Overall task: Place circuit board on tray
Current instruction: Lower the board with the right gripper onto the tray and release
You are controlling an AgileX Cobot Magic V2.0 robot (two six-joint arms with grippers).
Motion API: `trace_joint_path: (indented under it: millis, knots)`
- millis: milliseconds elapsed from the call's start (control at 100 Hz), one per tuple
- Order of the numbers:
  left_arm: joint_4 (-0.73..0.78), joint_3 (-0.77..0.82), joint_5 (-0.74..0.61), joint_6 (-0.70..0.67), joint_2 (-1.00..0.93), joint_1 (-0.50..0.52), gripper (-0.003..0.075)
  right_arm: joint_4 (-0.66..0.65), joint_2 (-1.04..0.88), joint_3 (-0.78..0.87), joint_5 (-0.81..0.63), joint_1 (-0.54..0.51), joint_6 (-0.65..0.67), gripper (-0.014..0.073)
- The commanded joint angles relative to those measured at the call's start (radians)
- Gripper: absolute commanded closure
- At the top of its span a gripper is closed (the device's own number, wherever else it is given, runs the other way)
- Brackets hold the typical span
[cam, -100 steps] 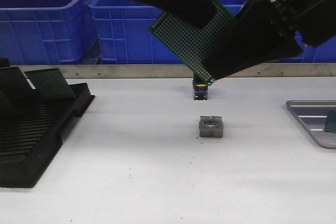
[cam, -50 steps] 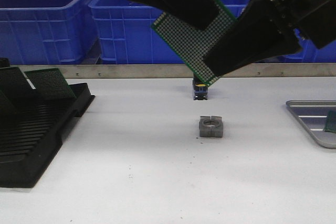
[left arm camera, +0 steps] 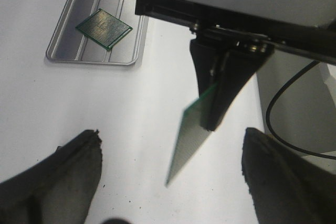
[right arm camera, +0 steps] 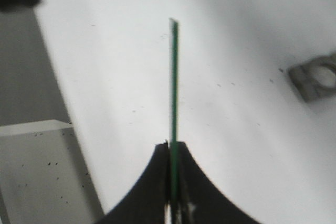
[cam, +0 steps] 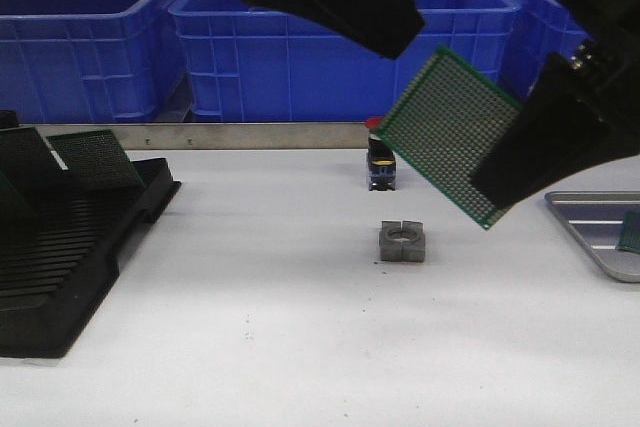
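**Carrying the board over to the tray**

We're holding the circuit board (cam: 448, 134) in the right gripper (cam: 500, 182), fingers pinching one edge of it. The right wrist view shows the board edge-on, clamped between the two pads, grip looking centred. The board is hanging in the air, tilted on a corner, above the white table (cam: 300, 327) and between the small grey block (cam: 403, 242) and the tray (cam: 585, 237).

The left gripper (left arm camera: 168, 182) is spread wide, holding nothing, sitting up high and apart from the board.

The tray is lying at the right edge of the table, only partly in the front view. One green board (left arm camera: 103, 29) is already lying flat in it, so we're judging the free floor beside that one as our target.

How we're thinking of doing this well:
- Keeping the pinch firm; it's only an edge hold, so a quick swing could pivot the board.
- Rotating the wrist so the board goes flat before it goes down, otherwise a corner is hitting the ridges first.
- Clearing the raised rim, then lowering close to the floor before letting go, not dropping.
- Staying off the board already there; overlapping would leave ours tilted.
- Left arm is best kept clear of the path.
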Motion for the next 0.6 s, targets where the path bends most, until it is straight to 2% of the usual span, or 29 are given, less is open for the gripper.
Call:
trace_joint_path:
  millis: [0,110,390,480,590]
  knots:
    - [-0.064,-0.031,-0.010,-0.010,-0.044,-0.007,0.0202,0.021,-0.011,-0.002,-0.070,-0.055,0.076,0.0662]
    - [-0.062,-0.031,-0.010,-0.010,-0.044,-0.007,0.0202,0.021,0.023,0.021,-0.130,-0.139,0.119,0.0662]
    - [-0.062,-0.031,-0.010,-0.010,-0.044,-0.007,0.0202,0.055,0.175,0.022,-0.308,-0.321,0.120,0.0662]
    - [-0.062,-0.031,-0.010,-0.010,-0.044,-0.007,0.0202,0.115,0.224,0.022,-0.387,-0.355,0.120,0.0662]
    - [-0.062,-0.031,-0.010,-0.010,-0.044,-0.007,0.0202,0.271,0.267,0.022,-0.479,-0.377,0.120,0.0662]
